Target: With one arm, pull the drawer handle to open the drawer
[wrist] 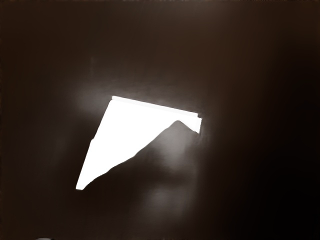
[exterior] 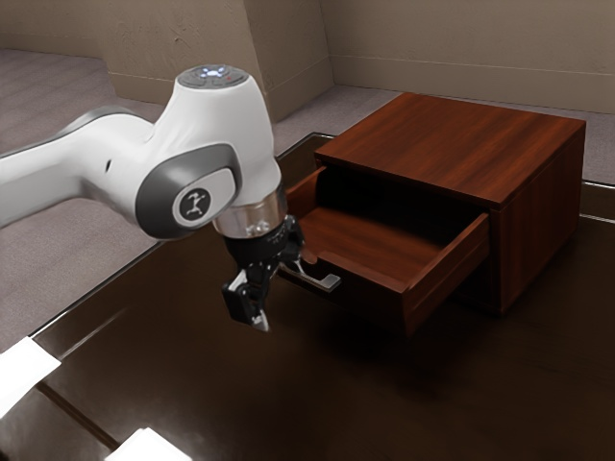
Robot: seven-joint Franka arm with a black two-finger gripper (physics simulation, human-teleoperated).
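Note:
A dark red wooden cabinet (exterior: 452,144) stands on the dark table. Its single drawer (exterior: 384,250) is pulled well out toward the exterior view's left, and its inside is bare. A grey metal handle (exterior: 323,279) sticks out from the drawer's front. My black gripper (exterior: 248,309) hangs just left of and slightly below the handle, pointing down at the table. Its fingers (exterior: 235,293) stand a little apart with nothing between them, and they do not hold the handle.
The glossy dark tabletop (exterior: 336,394) stretches in front of the cabinet. Bright white patches (exterior: 24,370) lie at its near left corner. In the wrist view a white angular patch (wrist: 130,140) shines on the dark surface under my hand.

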